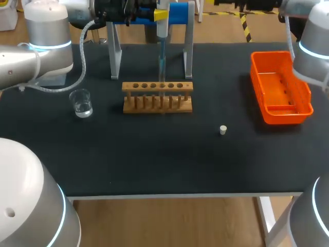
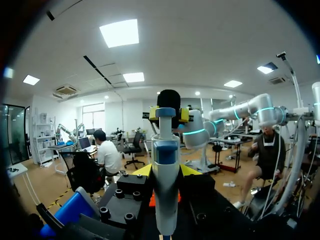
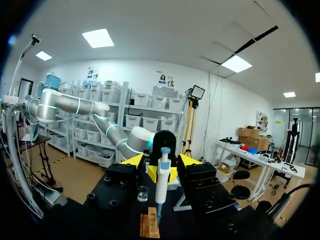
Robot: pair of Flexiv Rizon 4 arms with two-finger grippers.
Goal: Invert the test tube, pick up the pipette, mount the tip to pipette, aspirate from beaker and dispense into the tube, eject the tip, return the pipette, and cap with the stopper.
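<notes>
We find the left gripper (image 2: 165, 171) clamped on the pipette (image 1: 161, 28), a yellow tip against each side, with the pipette's tip pointing down over the wooden rack (image 1: 157, 98). The right gripper (image 3: 162, 161) faces it, fingers spread and touching nothing. The beaker (image 1: 81, 103) stands left of the rack. The stopper (image 1: 223, 130) lies on the table (image 1: 154, 159), between the rack and the orange tray (image 1: 281, 116).

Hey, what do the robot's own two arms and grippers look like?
The left arm and right arm have rounded silver-grey casings with glowing light-blue rings at the joints. A grey cable loops off the left arm. The left gripper and right gripper are black and yellow-tipped.
</notes>
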